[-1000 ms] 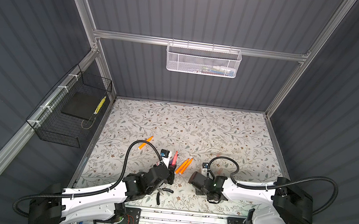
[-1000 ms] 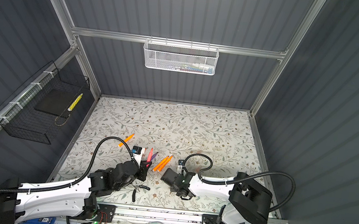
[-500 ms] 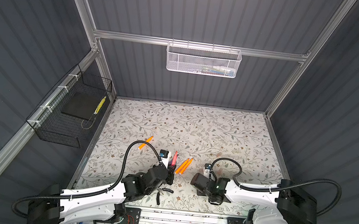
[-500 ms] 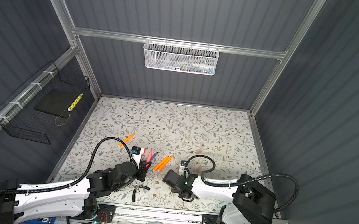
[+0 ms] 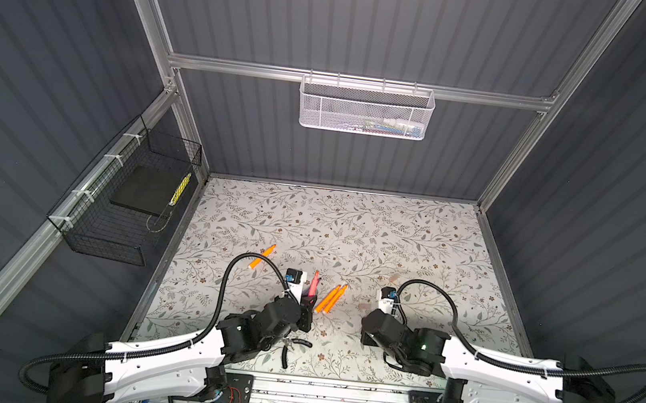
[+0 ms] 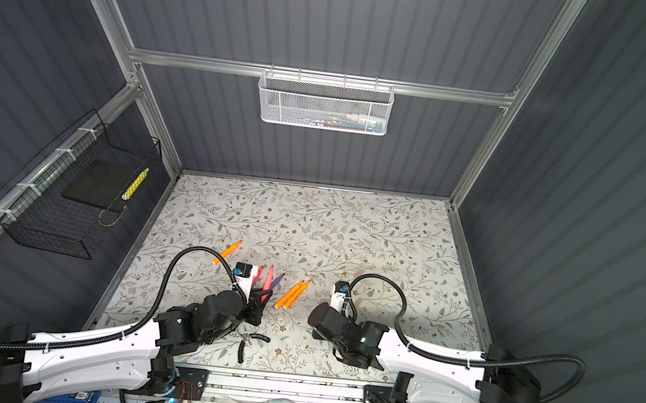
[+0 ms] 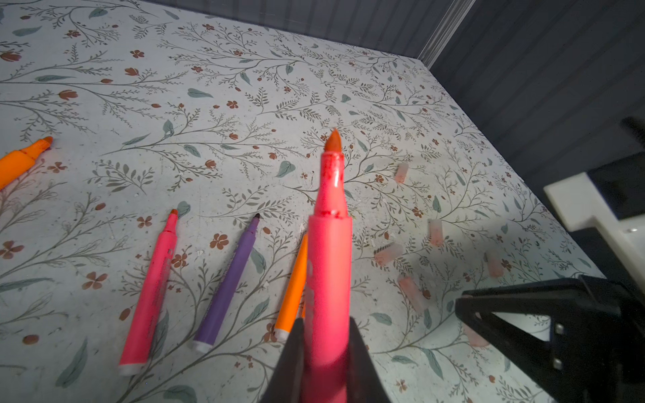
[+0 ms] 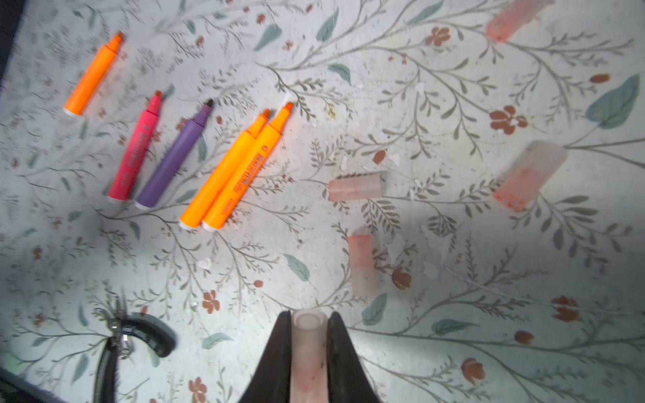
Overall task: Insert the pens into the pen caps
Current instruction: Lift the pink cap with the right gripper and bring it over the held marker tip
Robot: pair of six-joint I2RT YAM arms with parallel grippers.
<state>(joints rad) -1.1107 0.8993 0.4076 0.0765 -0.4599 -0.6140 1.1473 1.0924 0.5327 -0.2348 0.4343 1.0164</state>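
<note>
Pinching the barrel of a pink pen (image 7: pixel 330 251), the left gripper (image 7: pixel 324 326) is closed around it, tip pointed away. A pale cap (image 8: pixel 309 349) is clamped in the right gripper (image 8: pixel 310 315), mouth outward. Beyond it, loose pens (image 8: pixel 237 167) and loose caps (image 8: pixel 357 186) are scattered flat on the floral mat (image 8: pixel 453 104).

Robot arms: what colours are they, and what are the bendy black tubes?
The left arm and right arm have white shells with black joints. The tubes are ribbed black cables, one looping along each arm. The fingers are black wedges.
</note>
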